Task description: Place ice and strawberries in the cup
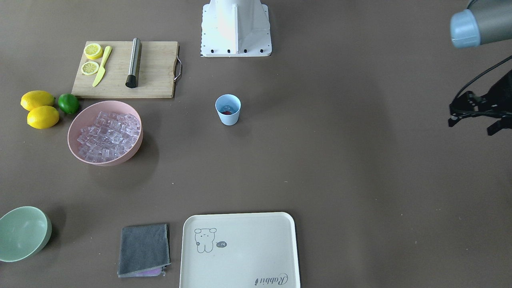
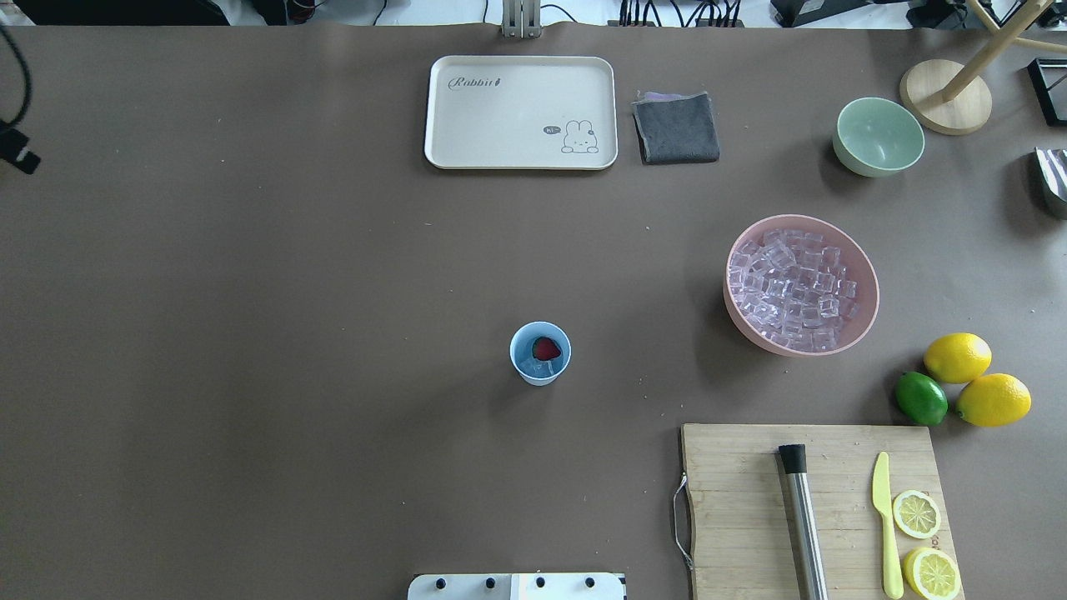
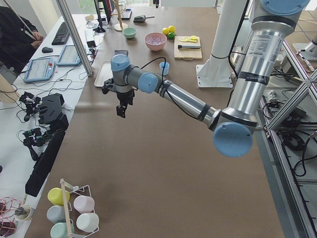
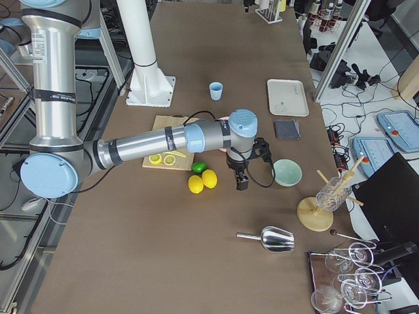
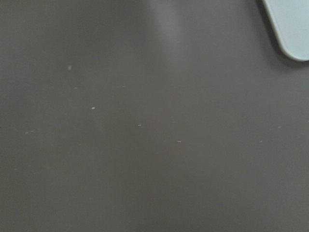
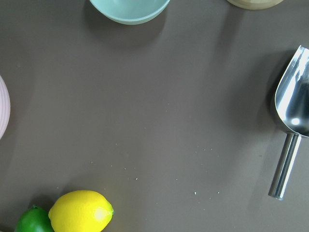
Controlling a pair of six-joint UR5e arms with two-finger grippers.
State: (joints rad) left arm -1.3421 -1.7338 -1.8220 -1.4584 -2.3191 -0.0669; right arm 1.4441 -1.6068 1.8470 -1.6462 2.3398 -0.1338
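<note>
The light blue cup (image 2: pixel 540 353) stands upright in the middle of the table, also in the front view (image 1: pixel 228 109). Inside it lie a red strawberry (image 2: pixel 546 348) and at least one ice cube (image 2: pixel 528 363). Many more ice cubes (image 2: pixel 792 287) fill the pink bowl (image 2: pixel 867 275). My left gripper (image 1: pixel 495 127) hangs at the table's left end, far from the cup, mostly cut off; it is open. My right gripper (image 4: pixel 241 182) hovers between the lemons and the pale green bowl; it is open.
A metal scoop (image 6: pixel 292 116) lies at the right end. A cutting board (image 2: pixel 750 508) holds a muddler (image 2: pixel 804 517), a yellow knife and lemon slices. Two lemons (image 2: pixel 959 357) and a lime (image 2: pixel 921 397) lie beside it. A tray (image 2: pixel 521 112), grey cloth (image 2: pixel 675 127) and green bowl (image 2: pixel 879 136) stand along the far edge.
</note>
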